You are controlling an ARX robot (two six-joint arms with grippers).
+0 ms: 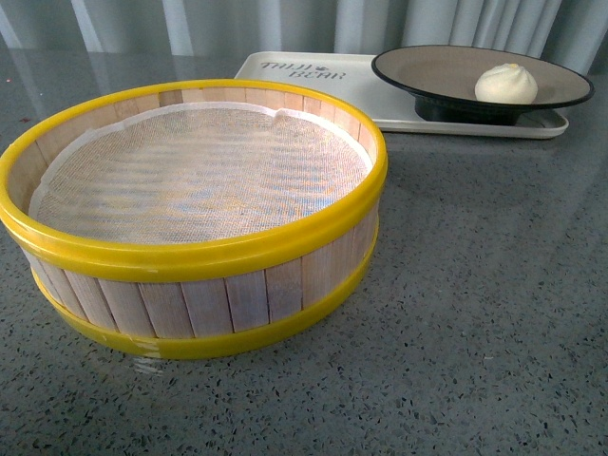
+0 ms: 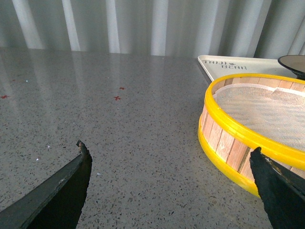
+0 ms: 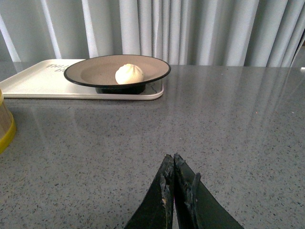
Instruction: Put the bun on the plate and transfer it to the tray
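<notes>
The cream-white bun [image 1: 505,84] [image 3: 129,74] lies inside the black-rimmed tan plate [image 1: 427,65] [image 3: 90,71]. That plate stands on the right end of the cream tray [image 1: 313,76] [image 3: 33,83] [image 2: 238,67] at the back of the table. Neither arm shows in the front view. My left gripper [image 2: 170,155] is open over bare tabletop, with one finger close beside the steamer basket's wall. My right gripper [image 3: 172,160] is shut on nothing, low over the table, well short of the tray.
A large wooden steamer basket [image 1: 199,214] [image 2: 252,129] with yellow rims and a white cloth liner stands in front of the tray, left of centre. Grey speckled tabletop [image 1: 494,313] spreads around it. Pale curtains hang behind the table.
</notes>
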